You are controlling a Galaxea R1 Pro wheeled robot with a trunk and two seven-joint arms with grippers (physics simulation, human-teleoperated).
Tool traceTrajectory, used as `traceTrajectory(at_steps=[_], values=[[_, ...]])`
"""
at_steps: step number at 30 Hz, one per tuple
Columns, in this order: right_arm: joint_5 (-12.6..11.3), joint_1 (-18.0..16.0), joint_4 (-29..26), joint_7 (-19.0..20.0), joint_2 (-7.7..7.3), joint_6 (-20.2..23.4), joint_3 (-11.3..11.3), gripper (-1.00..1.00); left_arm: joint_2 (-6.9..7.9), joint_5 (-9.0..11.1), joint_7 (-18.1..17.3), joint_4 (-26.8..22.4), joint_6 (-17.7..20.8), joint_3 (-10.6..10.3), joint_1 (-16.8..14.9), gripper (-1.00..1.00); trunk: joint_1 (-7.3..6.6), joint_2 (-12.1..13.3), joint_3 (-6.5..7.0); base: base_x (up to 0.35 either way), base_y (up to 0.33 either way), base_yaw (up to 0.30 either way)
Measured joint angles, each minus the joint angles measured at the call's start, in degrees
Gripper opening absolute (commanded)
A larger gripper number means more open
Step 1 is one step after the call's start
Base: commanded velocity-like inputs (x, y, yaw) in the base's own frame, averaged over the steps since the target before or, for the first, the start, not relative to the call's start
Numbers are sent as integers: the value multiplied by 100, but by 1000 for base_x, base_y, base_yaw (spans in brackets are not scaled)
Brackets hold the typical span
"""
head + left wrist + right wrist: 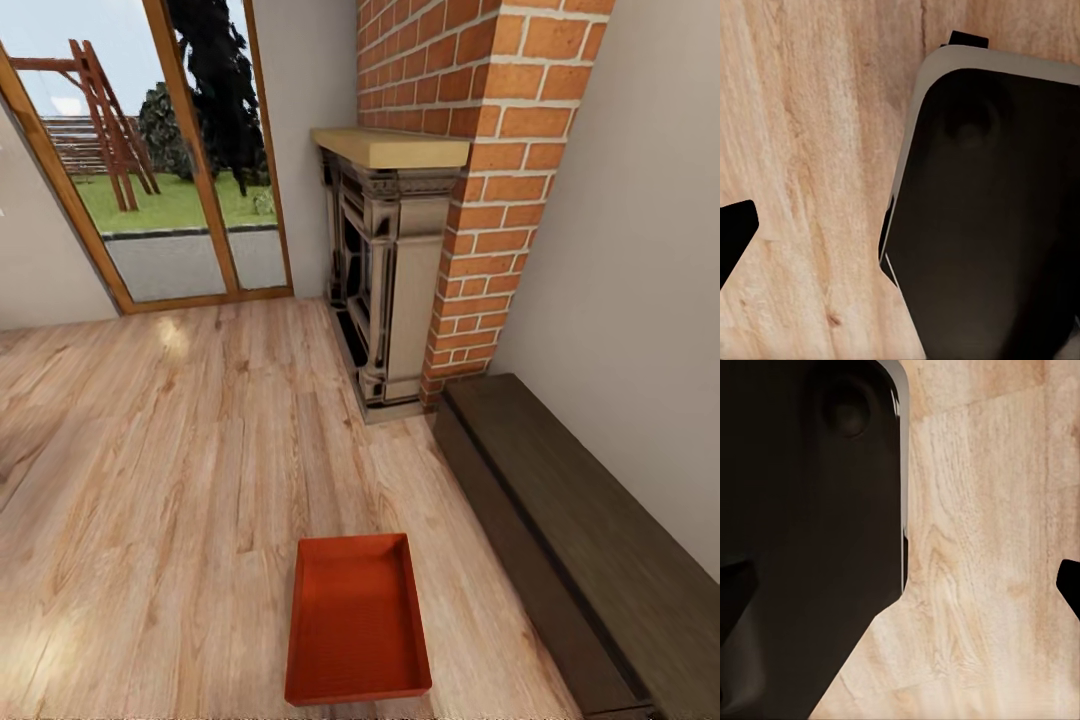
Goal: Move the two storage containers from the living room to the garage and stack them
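Observation:
One orange-red open-top storage container (pixel 357 620) lies empty on the pale wood-plank living room floor (pixel 180 480), close in front of me and just left of a dark bench. The second container is out of view. In the left wrist view my left gripper (pixel 900 240) hangs open over the planks, one black fingertip (pixel 736 231) at the frame's edge, beside my own dark base (pixel 990 210). In the right wrist view my right gripper (pixel 903 585) is open too, a fingertip (pixel 1071 583) over bare wood. Neither holds anything.
A brick chimney (pixel 470 150) with a fireplace (pixel 385 280) and wooden mantel (pixel 395 148) stands ahead. A long dark wooden bench (pixel 570 530) runs along the right wall. Glass doors (pixel 170 180) at the back left look onto a garden.

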Motion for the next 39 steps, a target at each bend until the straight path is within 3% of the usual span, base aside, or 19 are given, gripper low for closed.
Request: traceTrajectory(at_steps=[39], values=[[0, 0, -1, 0, 0, 0, 0, 100, 0, 0, 0, 0, 0, 0, 0, 100, 0, 0, -358, 0, 0, 0]])
